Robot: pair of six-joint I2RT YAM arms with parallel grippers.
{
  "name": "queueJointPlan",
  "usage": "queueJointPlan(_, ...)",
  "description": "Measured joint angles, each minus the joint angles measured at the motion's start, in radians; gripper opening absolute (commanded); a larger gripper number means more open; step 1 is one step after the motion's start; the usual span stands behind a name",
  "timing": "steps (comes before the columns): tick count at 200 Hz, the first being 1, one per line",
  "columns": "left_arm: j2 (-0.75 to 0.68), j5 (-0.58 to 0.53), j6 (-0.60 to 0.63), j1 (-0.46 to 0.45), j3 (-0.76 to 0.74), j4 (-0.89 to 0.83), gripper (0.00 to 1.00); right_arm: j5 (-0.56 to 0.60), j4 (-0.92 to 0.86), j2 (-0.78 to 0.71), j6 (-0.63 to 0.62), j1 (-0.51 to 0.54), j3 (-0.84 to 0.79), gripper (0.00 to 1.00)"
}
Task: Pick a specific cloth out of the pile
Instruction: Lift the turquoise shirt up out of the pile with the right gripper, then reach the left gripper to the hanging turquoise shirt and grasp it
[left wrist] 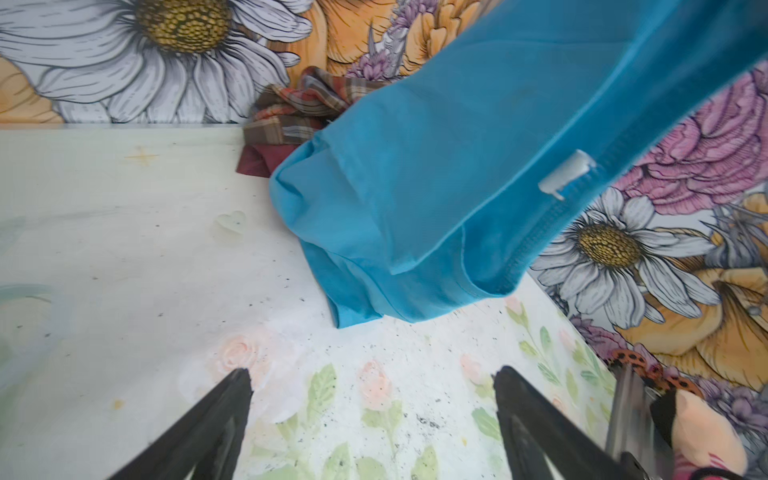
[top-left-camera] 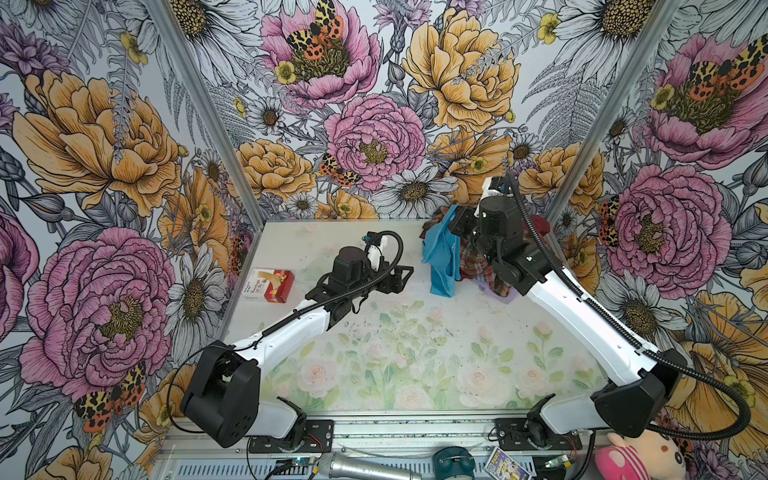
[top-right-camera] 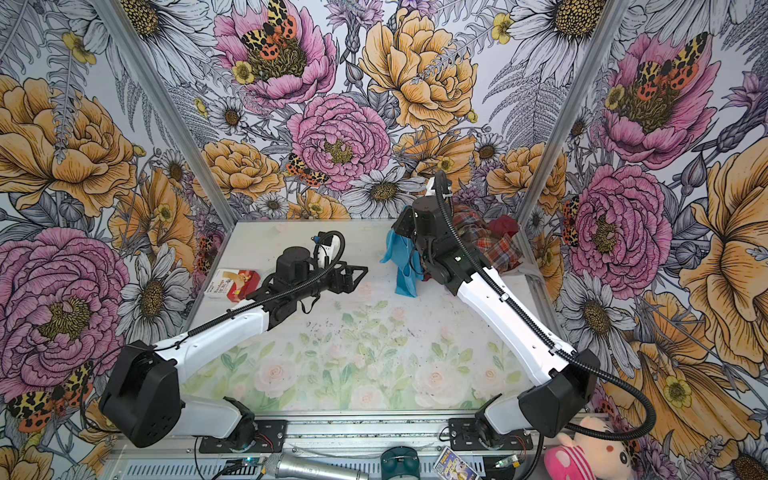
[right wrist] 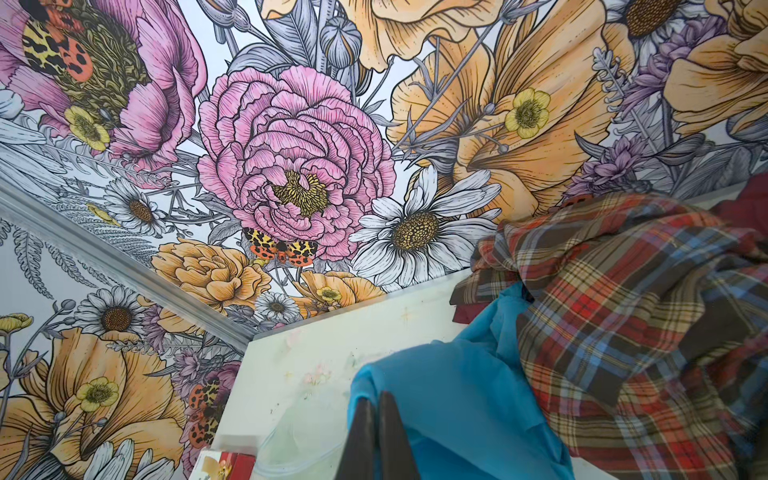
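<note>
Cloth [top-left-camera: 440,266], one, in grip of right pincer [right wrist: 376,401]; left pincer [left wrist: 372,374] wide; one pile [top-right-camera: 498,245].

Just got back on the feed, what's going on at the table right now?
The right gripper is shut on the turquoise cloth, holding it up beside the pile at the far right corner of the table, with the cloth hanging down toward the surface. Its upper part sits against the plaid shirt, so whether it is fully free is unclear. The left gripper is open and empty, hovering mid-table and pointing at the cloth. A maroon cloth lies in the pile.
</note>
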Motion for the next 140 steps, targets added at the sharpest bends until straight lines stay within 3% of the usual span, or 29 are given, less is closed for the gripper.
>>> queueJointPlan(16,0.001,0.001,0.005,-0.046,-0.016,0.048,0.99,-0.019,0.012,-0.001,0.014,-0.002,-0.011,0.00)
queueJointPlan(80,0.148,-0.130,0.056,-0.203,-0.016,0.258,0.99,-0.108,0.097,-0.018,0.065,-0.003,-0.096,0.00)
queueJointPlan(140,0.333,-0.291,0.164,-0.207,0.092,0.410,0.99,-0.154,0.117,-0.047,0.098,-0.003,-0.132,0.00)
